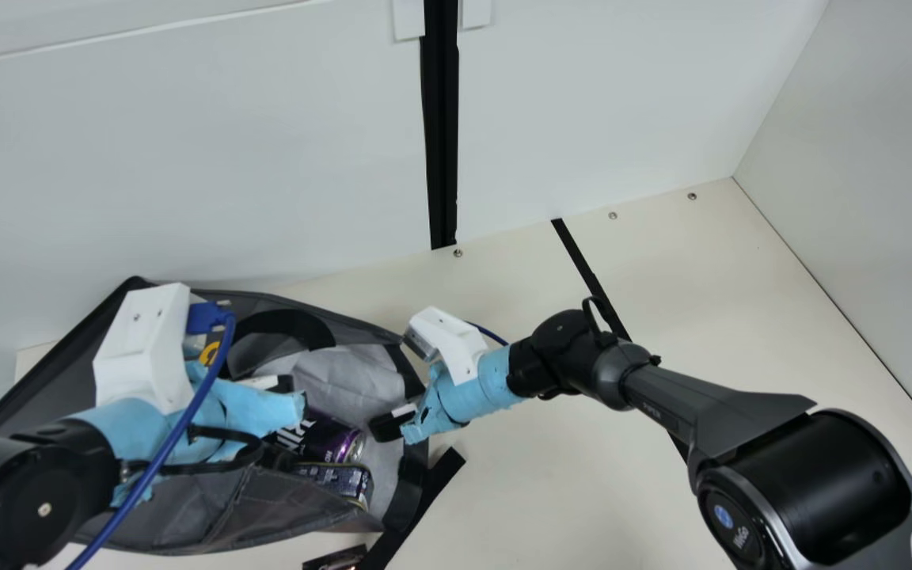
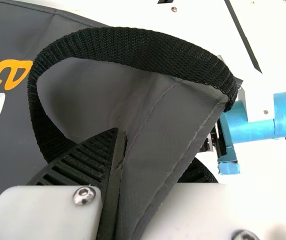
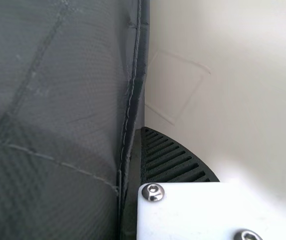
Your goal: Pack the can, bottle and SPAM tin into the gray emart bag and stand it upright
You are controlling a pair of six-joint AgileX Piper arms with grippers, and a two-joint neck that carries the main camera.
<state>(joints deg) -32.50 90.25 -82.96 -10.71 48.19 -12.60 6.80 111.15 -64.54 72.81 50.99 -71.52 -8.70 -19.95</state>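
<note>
Main view: a gray emart bag (image 1: 266, 507) sits at the left of a cream table (image 1: 583, 491), its mouth spread open on a pale lining. Inside, a purple-and-black can (image 1: 333, 439) lies on its side; just beside it is a dark printed tin (image 1: 345, 479), partly behind the bag's near wall. Whether that is the SPAM tin, I cannot tell. A dark item with a reddish patch (image 1: 337, 559) lies at the bottom edge, outside the bag and partly cut off.

My left gripper (image 1: 286, 386) is over the bag's mouth. In the left wrist view, its ribbed fingers (image 2: 85, 160) are closed on a fold of gray fabric, beside the looped black handle (image 2: 132, 45).

My right gripper (image 1: 385, 426) is at the rim nearer my right arm. In the right wrist view, it pinches the bag's seamed edge, one ribbed finger (image 3: 173, 160) showing against the fabric.
</note>
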